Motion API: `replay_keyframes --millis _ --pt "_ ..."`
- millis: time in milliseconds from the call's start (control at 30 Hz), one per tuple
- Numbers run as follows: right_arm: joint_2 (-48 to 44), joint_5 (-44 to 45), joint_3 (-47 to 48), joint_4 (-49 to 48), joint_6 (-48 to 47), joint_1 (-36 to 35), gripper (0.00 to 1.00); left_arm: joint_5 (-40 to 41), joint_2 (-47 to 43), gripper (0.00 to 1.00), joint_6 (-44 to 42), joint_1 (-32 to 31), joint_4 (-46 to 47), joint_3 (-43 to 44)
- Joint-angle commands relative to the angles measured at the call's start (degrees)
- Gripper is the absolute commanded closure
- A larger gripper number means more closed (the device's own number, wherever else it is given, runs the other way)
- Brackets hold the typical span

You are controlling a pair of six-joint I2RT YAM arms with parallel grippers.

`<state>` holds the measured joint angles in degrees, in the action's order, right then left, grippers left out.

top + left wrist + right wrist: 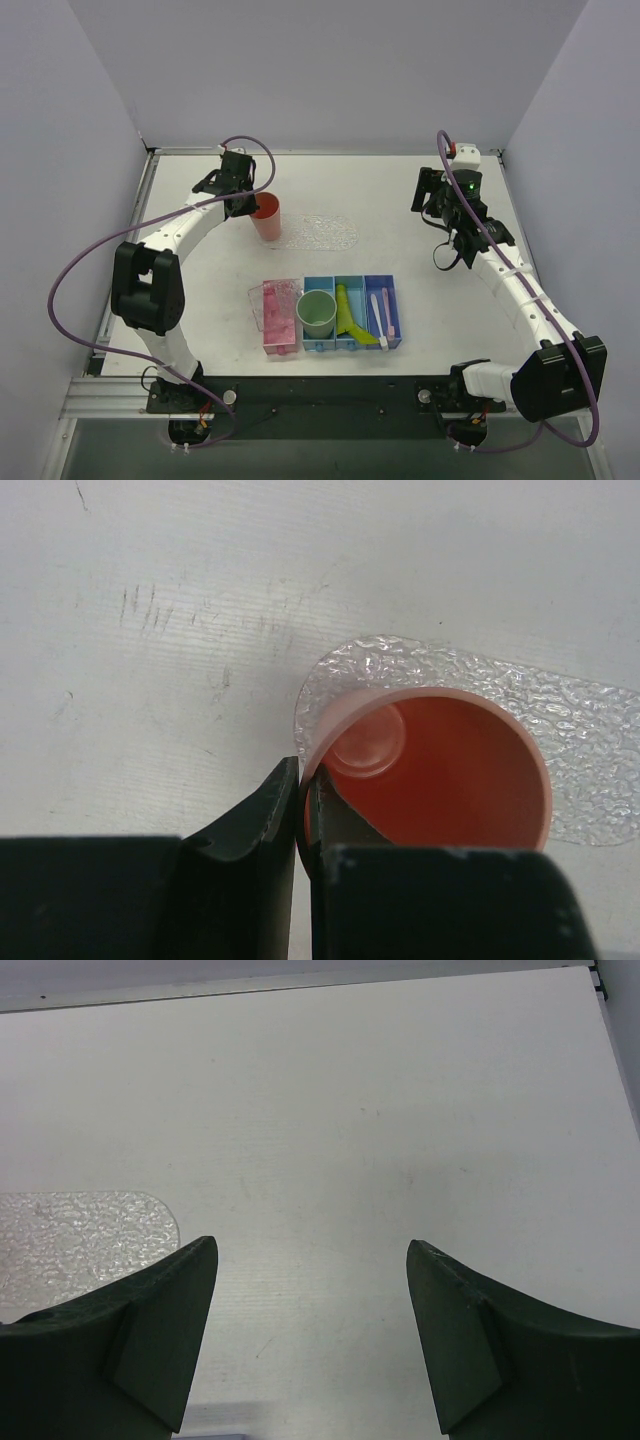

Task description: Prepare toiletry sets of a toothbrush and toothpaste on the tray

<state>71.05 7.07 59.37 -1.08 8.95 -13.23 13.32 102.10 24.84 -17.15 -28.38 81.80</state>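
Note:
The clear bumpy tray (pixel 325 233) lies at mid-table. A red cup (pixel 266 216) stands upright at its left end. My left gripper (pixel 252 207) is shut on the cup's rim. In the left wrist view one finger is outside and one inside the red cup (pixel 440 780), with the gripper (pixel 301 777) over the tray (pixel 590 740). Two toothbrushes (pixel 380 312) lie in the rightmost blue bin. Yellow-green toothpaste tubes (pixel 347 318) lie in the bin beside it. My right gripper (pixel 424 193) hovers open and empty right of the tray. In the right wrist view the gripper (pixel 310 1260) is over bare table, with the tray (pixel 70 1235) at left.
A row of bins (pixel 330 315) sits near the front edge. A green cup (pixel 317 313) stands in one blue bin. A pink bin (pixel 280 318) is at the row's left end, with a small clear rack (pixel 258 298) beside it. The back wall is close behind both grippers.

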Motion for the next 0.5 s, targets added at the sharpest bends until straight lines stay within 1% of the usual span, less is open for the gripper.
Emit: replay_keyframes --millis 0,467 --pt "0.23 0.75 2.24 -1.82 -0.16 -0.3 0.29 1.09 0.11 1.0 -1.02 0.1 3.25 1.87" --pt "0.41 0.75 2.24 -1.82 -0.16 -0.3 0.28 1.62 0.81 1.0 -2.34 -0.26 2.01 1.96"
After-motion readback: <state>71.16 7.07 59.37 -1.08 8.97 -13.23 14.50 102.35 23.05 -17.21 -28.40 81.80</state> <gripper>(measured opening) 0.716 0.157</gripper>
